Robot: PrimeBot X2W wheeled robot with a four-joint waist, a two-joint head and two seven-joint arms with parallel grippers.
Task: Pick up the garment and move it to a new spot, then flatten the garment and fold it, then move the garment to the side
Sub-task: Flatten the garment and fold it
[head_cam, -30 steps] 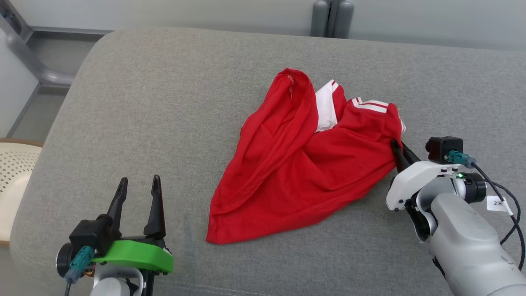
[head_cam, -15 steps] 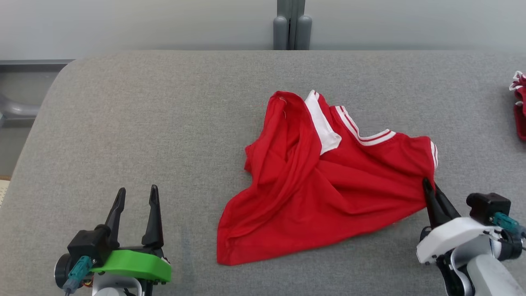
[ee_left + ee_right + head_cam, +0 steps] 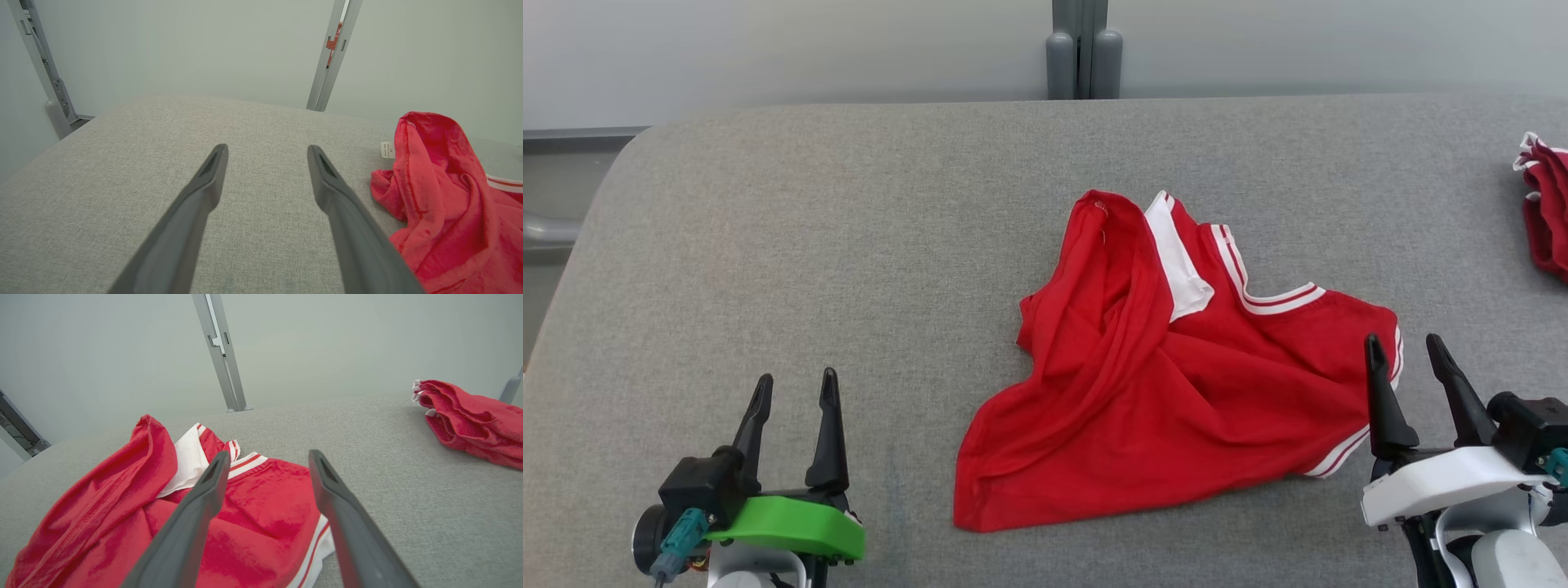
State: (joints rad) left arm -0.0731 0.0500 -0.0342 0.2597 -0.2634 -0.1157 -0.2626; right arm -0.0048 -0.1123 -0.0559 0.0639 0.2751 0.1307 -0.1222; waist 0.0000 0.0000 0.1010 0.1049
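- The shirt (image 3: 1176, 384) lies loose on the grey counter (image 3: 849, 245), a little right of the middle. It is bunched, with its left half rolled over itself, the striped collar (image 3: 1262, 300) showing near the top and a striped sleeve (image 3: 1343, 408) pointing right.
- Nothing grips it, so I judge the carry to a new spot is done. Flattening, folding and the shift to the side are all left.
- My right pincer (image 3: 1403, 343) stands released, its fingers spread at the sleeve's hem on the shirt's right edge. I cannot tell whether they touch the cloth.
- My left pincer (image 3: 796, 377) is released too and empty, over bare counter well left of the shirt.
- Another red bundle (image 3: 1543, 212) sits at the counter's far right edge, well apart.
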